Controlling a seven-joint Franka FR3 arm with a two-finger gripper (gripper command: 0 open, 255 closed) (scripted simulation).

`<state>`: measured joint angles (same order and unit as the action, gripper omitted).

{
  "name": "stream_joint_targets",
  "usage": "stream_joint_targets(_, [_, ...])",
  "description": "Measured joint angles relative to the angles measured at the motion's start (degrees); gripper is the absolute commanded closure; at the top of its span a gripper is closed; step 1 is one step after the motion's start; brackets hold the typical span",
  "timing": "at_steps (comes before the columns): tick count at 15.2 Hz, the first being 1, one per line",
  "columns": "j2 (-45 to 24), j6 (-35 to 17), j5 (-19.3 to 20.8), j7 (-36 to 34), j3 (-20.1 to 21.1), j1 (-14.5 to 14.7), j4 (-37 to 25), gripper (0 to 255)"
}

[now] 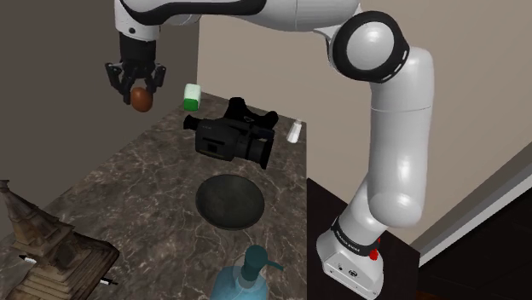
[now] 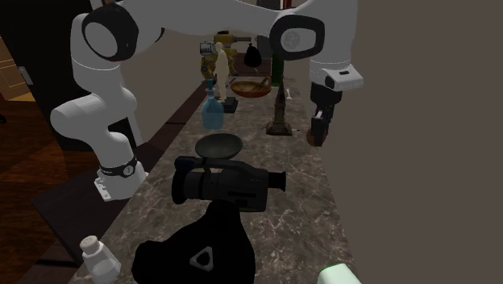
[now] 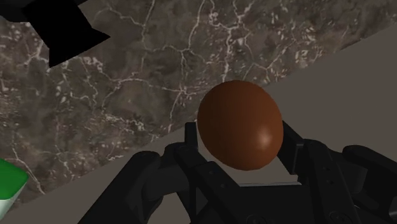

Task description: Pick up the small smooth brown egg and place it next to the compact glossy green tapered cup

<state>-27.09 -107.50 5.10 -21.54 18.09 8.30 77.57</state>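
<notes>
Within clasp of the hand (image 1: 140, 88), brown egg (image 3: 240, 125).

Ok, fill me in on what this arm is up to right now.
The white arm's end effector is shut on a brown egg and holds it in the air above the dark marbled counter, close to the wall. The green cup stands on the counter a little to the shoulder view's right of the egg, so the egg is not yet set down beside it. A black camcorder sits nearer the stand.
</notes>
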Motion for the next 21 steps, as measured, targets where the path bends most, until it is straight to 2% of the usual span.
stream_joint_targets(8, [-5.88,4.43,-0.29,8.79,-2.28,-5.54,-9.97,255])
stream_joint_targets(10, [-8.98,6.4,-0.06,10.73,-2.87,-6.36,-15.01,255])
stream_joint_targets(12, [-10.56,6.38,0.01,12.01,-3.24,-7.17,-16.44,255])
stream_joint_targets(21, [-11.03,0.13,0.07,12.46,-3.4,-7.9,-10.58,255])
